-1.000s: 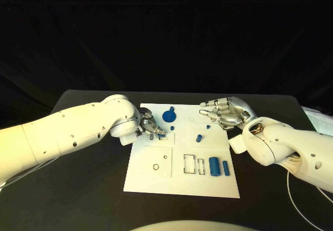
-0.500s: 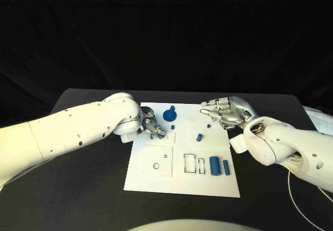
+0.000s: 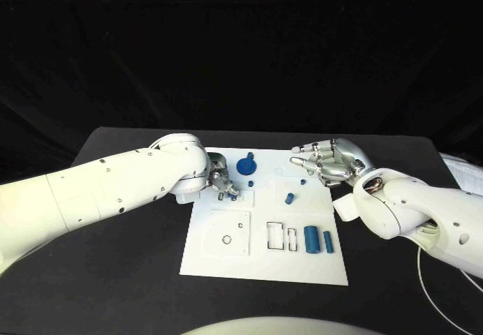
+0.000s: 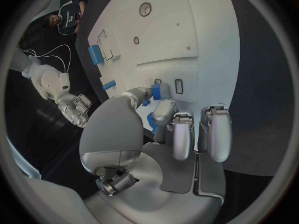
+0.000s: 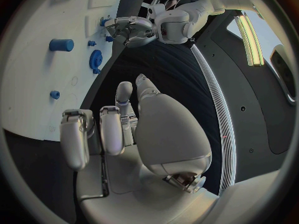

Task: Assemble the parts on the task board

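— Where does the left hand (image 3: 220,179) sit against the task board (image 3: 264,262)?
— Over the board's upper left part, fingertips down at a raised white block. In the left wrist view its thumb and a finger pinch a small blue part (image 4: 156,91) right beside two little rectangular slots.
— And the right hand (image 3: 327,162)?
— It hovers over the board's far right corner, fingers curled inward. The right wrist view shows nothing between them, and it touches none of the pieces.
— What else lies on the board?
— A blue gear (image 3: 246,167) near the top edge, just beside the left hand. A short blue peg (image 3: 289,199) stands in the middle, with two smaller blue studs near it. Lower right, a thick blue cylinder (image 3: 311,240) and a thinner blue pin (image 3: 327,241) lie side by side, next to two empty rectangular outlines.
— Any writing or labels?
— None that can be read.
— Anything in the way?
— The left forearm covers the board's left edge, hiding part of the block under the hand. The black table (image 3: 121,279) surrounds the board.
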